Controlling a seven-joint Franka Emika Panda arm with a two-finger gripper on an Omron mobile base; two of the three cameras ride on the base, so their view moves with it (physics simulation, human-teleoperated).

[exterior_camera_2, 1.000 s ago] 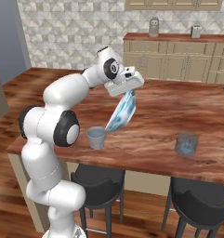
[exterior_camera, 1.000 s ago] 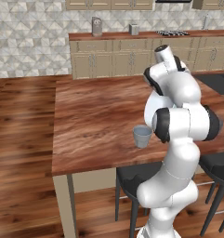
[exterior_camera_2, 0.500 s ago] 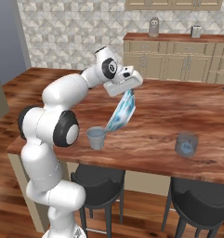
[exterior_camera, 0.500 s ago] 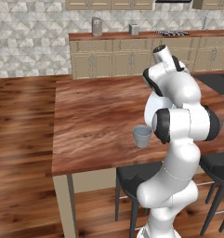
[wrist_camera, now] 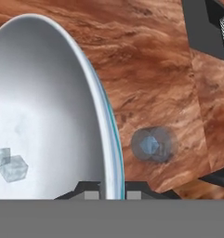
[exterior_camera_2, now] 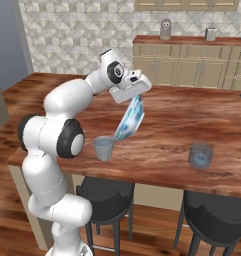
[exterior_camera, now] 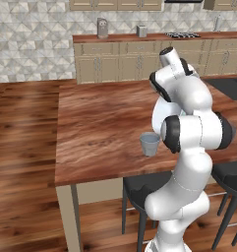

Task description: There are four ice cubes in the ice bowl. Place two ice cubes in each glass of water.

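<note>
While the hand (exterior_camera_2: pixel 136 96) clamps the tilted ice bowl (exterior_camera_2: pixel 130 120) at frame centre, two ice cubes (wrist_camera: pixel 10 165) sit inside, glass (exterior_camera_2: pixel 103 148) just below.

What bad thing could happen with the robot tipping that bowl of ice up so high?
The claw pinches the ice bowl by its rim, steeply tilted above the near glass. The two ice cubes inside might slide out together, miss that small mouth and land on the table. The thin rim grip could also slip.

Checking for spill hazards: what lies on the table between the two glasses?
Nothing: in the right base view, bare wood runs from the near glass to the far glass. The tilted bowl hangs above the near glass.
</note>
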